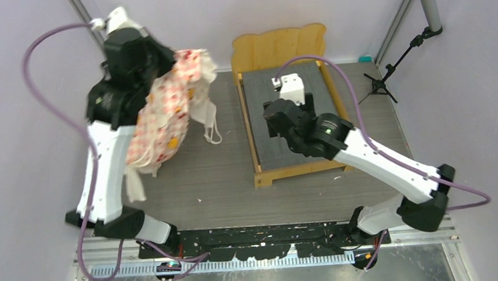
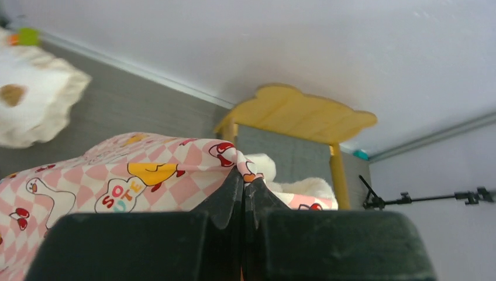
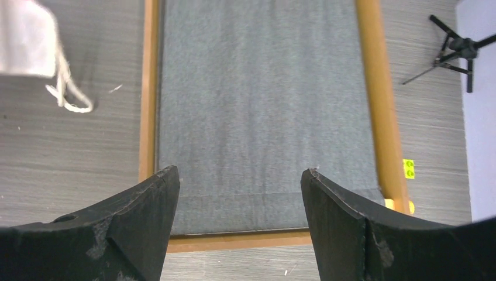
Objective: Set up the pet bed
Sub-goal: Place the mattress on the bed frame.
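Observation:
The pet bed's light-wood frame (image 1: 257, 154) lies right of centre, its wavy headboard (image 1: 279, 47) at the back and its dark base (image 1: 279, 155) bare. The pink checkered mattress (image 1: 165, 116), with cream ruffle and orange animal prints, hangs in the air at the left, ties dangling. My left gripper (image 2: 244, 175) is shut on a fold of that mattress (image 2: 146, 175). My right gripper (image 3: 240, 172) hovers open over the dark base (image 3: 263, 105) near the foot rail (image 3: 234, 241), holding nothing. From above, the right gripper (image 1: 276, 113) sits over the bed's middle.
A cream ruffled pillow (image 2: 29, 105) with a brown spot lies on the table at the far left of the left wrist view. A microphone stand (image 1: 430, 15) and its tripod legs (image 1: 379, 85) stand at the back right. Walls close in on both sides.

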`<state>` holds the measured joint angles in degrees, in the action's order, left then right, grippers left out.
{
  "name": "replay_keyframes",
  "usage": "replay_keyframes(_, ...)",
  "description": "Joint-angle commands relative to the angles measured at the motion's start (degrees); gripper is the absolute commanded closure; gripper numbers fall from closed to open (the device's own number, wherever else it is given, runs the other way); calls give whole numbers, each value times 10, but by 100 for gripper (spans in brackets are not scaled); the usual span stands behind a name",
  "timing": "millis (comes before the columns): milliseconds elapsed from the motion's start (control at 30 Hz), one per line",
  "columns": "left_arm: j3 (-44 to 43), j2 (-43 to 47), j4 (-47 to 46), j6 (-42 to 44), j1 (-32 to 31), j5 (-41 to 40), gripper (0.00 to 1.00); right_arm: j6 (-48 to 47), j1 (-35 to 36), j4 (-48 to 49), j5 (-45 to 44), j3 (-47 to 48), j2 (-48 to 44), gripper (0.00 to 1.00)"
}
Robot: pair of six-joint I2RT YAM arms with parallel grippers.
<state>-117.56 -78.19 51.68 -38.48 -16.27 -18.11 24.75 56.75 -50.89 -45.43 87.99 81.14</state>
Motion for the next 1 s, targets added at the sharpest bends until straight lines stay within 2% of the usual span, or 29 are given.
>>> replay_keyframes(0,-125,-91,-103,63,-106,-61,100,47,-3,-27,-70,-18,-75,20)
replay_keyframes(100,-175,-140,-119,101,-147,-80,100,59,-5,-49,-91,-24,-110,20)
replay_keyframes(167,-171,-152,-126,115,-174,-77,100,68,-4,-64,-102,-28,-128,20)
replay_keyframes(267,-77,-136,-171,133,-240,-44,100,77,-4,-78,-115,-41,-157,20)
replay_keyframes(300,-24,-127,-188,147,-269,-36,95,78,-4,-83,-119,-43,-166,20)
replay_keyframes(400,63,-131,-200,195,-361,-24,57,89,-6,-109,-152,-39,-187,19)
replay_keyframes(433,81,-138,-190,211,-386,-24,37,91,-7,-116,-161,-37,-195,19)
replay_keyframes(500,108,-151,-162,222,-414,-23,17,94,-10,-130,-174,-33,-201,17)
replay_keyframes(533,121,-155,-145,224,-418,-29,11,96,-12,-136,-180,-32,-203,16)
replay_keyframes(667,196,-105,-123,208,-418,-105,1,114,-17,-161,-205,-44,-207,13)
replay_keyframes(767,244,-36,-139,209,-407,-138,0,113,-30,-162,-203,-57,-206,11)
replay_keyframes(867,275,18,-140,194,-368,-134,0,84,-62,-139,-167,-64,-197,11)
replay_keyframes(967,309,48,-148,159,-292,-74,0,23,-147,-82,-61,-68,-185,11)
